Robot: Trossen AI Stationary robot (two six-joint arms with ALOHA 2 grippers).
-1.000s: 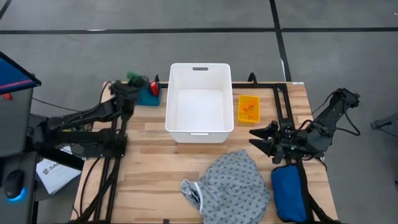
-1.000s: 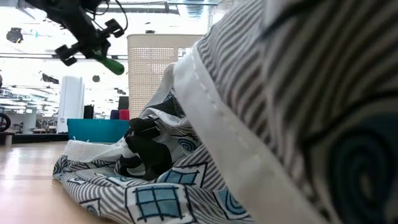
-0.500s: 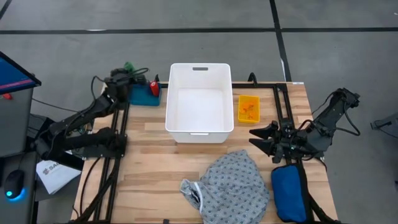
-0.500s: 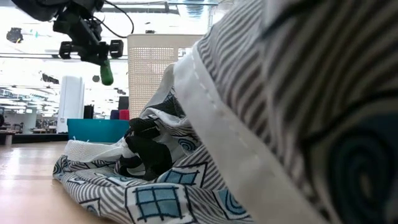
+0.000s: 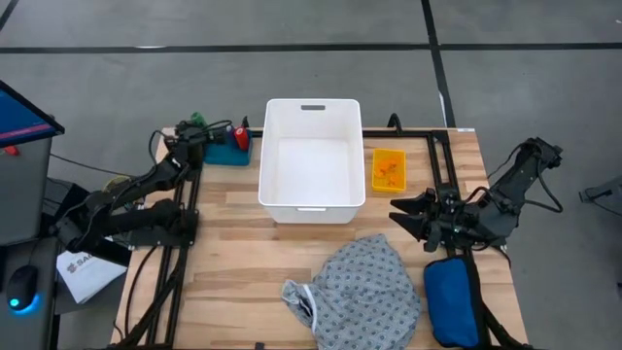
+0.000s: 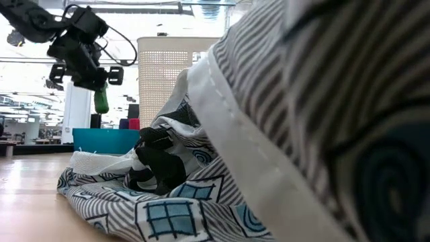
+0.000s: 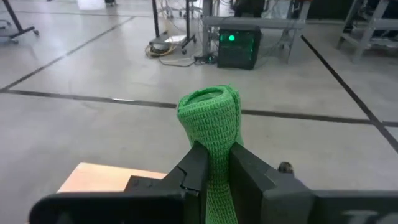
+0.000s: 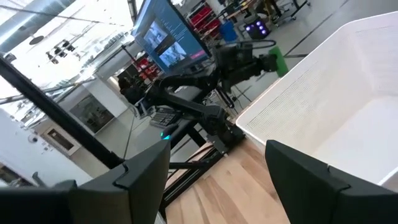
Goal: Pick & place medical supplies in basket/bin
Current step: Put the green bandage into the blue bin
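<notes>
At the far left of the bench [image 5: 243,253], a green roll [image 7: 211,124] is held upright between the nearly shut fingers [image 7: 196,171] of the left gripper [image 5: 194,129], above a teal tray [image 5: 231,151]. One red piece [image 5: 240,137] is seen in that tray; the left part of the tray is hidden by the arm. In the middle, one white bin [image 5: 312,160] stands empty. To its right, one orange tray [image 5: 388,170] holds small orange items too small to count. Nearer, one grey patterned gown [image 5: 360,292] lies crumpled, and it blocks most of the low view. At the right, the right gripper [image 5: 408,222] hovers with fingers [image 8: 311,180] spread wide, holding nothing, just beyond one blue pouch [image 5: 454,301], which is cut off at the near edge.
</notes>
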